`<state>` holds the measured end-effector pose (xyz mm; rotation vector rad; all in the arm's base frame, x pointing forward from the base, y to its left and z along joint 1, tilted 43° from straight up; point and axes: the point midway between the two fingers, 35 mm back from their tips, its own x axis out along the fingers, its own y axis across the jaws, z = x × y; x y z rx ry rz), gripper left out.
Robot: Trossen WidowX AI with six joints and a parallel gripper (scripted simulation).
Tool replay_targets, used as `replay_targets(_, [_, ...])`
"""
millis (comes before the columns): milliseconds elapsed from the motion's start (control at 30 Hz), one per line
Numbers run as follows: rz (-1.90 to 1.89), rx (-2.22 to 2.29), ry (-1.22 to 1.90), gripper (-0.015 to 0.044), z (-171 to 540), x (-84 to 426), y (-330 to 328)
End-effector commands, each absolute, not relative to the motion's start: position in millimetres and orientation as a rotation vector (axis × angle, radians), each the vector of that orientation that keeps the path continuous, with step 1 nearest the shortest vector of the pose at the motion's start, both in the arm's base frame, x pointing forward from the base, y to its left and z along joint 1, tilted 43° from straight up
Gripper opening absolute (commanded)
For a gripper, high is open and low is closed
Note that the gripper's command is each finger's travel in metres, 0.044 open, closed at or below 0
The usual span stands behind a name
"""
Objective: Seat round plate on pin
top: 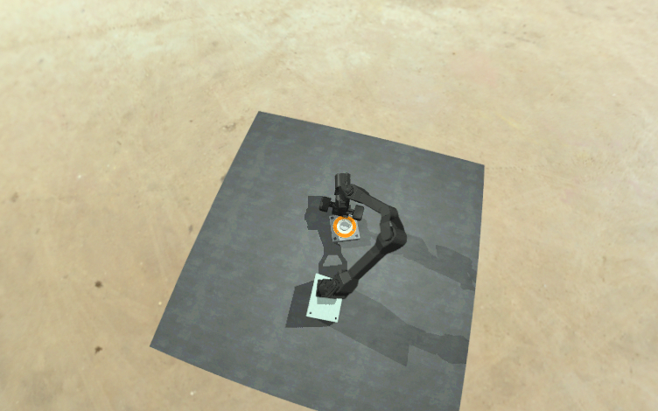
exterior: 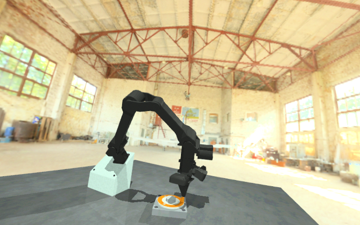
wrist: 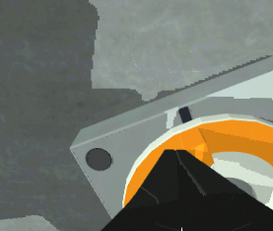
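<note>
The round plate [top: 336, 230] [exterior: 162, 201] [wrist: 236, 131], white with an orange ring, sits around the post [top: 345, 225] [exterior: 171, 199] on the square grey base [exterior: 168, 213] [wrist: 117, 148]. Its orange tab [exterior: 182, 199] [wrist: 201, 150] stands at the rim, right beside my fingertips. My gripper [exterior: 183, 195] [wrist: 173, 159] is shut and empty, pointing down, its tips at the tab; whether they touch it I cannot tell. A dark mark [wrist: 185, 115] shows on the base just outside the rim. The pin and the hole beside the tab are not visible; whether the plate lies fully flat I cannot tell.
The base has dark round corner holes, one [wrist: 99, 159] near my fingers. My arm rises from a pale green mount [top: 324, 310] [exterior: 103, 181] on the dark mat [top: 249, 204] [exterior: 231, 195] and arches over to the base. Arm shadows fall across the mat.
</note>
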<state>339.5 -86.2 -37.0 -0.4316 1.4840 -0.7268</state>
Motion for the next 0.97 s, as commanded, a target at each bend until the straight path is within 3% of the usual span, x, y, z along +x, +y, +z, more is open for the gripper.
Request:
replay_targets(0, [-0.729,-0.432,1.479,0.0000,-27.8,342.0,-78.7])
replay_targets(933, [-0.727,-0.438,1.483,0.0000,-12.9,338.6,-64.6])
